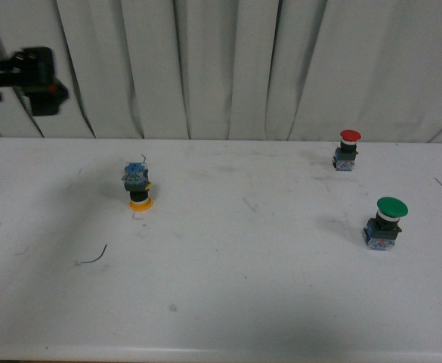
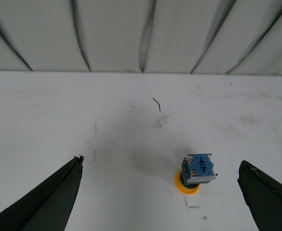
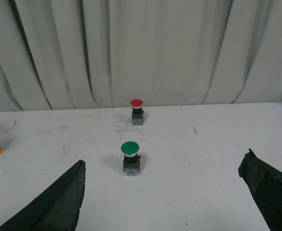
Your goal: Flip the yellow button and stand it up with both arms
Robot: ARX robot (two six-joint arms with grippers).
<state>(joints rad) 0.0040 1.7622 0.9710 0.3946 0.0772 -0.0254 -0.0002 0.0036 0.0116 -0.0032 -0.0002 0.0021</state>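
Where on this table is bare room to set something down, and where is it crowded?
The widest bare patch of the table lies between the yellow button and the green button. The near strip is free too, except a thin wire on the left. Busiest is the right side, with the red button behind the green one.

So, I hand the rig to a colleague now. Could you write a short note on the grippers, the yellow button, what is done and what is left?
Left gripper: open, empty, above the table, aimed towards the yellow button.
Right gripper: open, empty, facing the green button and the red button.
Yellow button: on the table's left part, resting on its cap, contact block up, nothing touching it.
Done: nothing visible. Left: probably grasp it, flip it and stand it cap up, like the other two.
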